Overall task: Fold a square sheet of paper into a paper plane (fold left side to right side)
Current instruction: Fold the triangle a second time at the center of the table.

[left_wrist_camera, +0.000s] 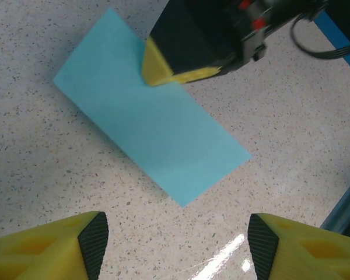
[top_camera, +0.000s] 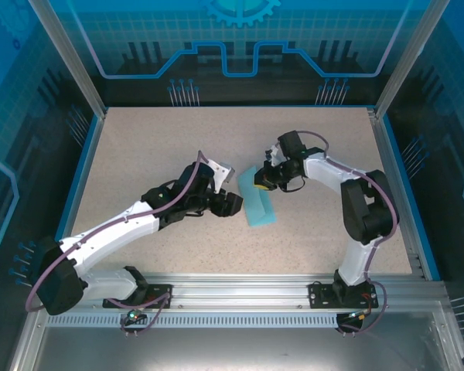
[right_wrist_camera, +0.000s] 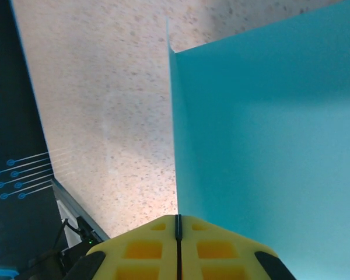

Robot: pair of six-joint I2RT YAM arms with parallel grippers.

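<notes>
**So, blue sheet is a bent rectangle and the right gripper is holding it**

Top camera first: the thin turquoise-blue sheet of paper (top_camera: 260,207) is partly lifted off the speckled beige table (top_camera: 155,147), roughly mid-table between the two arms. It reads as a long rectangle, not a square. The left gripper (top_camera: 233,203) sits just beside its left edge, and the right gripper (top_camera: 260,184) is at its far end.

Left wrist cam: the sheet of paper (left_wrist_camera: 157,131) runs diagonally across the table (left_wrist_camera: 291,134). The left gripper (left_wrist_camera: 172,239) has its yellow fingers (left_wrist_camera: 76,245) spread wide with nothing between them, near the paper's closest corner but apart from it. The right gripper (left_wrist_camera: 160,67) has its yellow tip at the far long edge, above the table.

Right wrist cam: the right gripper (right_wrist_camera: 177,233) has its fingers pressed together, with just a thin seam between them. It sits right at the paper's (right_wrist_camera: 268,146) edge. The paper's edge is pinched in there.
</notes>
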